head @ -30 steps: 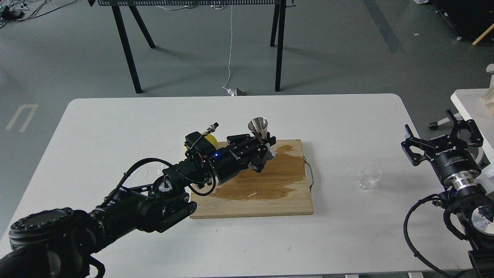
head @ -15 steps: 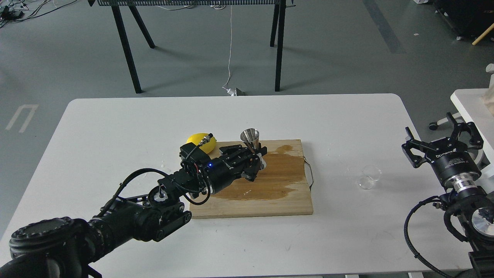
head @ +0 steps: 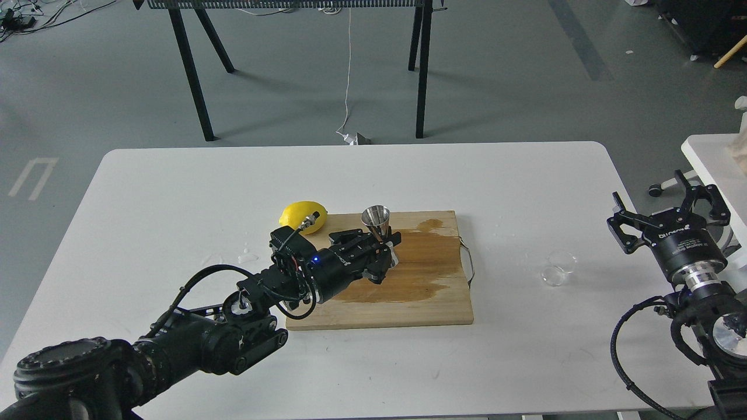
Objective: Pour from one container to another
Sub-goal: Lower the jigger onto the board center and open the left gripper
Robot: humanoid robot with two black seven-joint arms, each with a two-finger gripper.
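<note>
On the white desk point(head: 175, 192), a wet cutting board point(head: 408, 291) lies under the jigger point(head: 376, 224), clamped upright by the left claw point(head: 382, 251). The glass point(head: 558, 267) lies near the desk's right edge, beside the wide-spread right claw point(head: 665, 213).

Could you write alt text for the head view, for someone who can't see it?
The robot's left gripper holds a steel jigger upright over a wet wooden board on a white table. A lemon lies beside the board; a glass tumbler lies near the open right gripper.

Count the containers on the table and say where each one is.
2. The jigger is held above the board by the left claw. The tumbler lies on the table right of the board.
</note>
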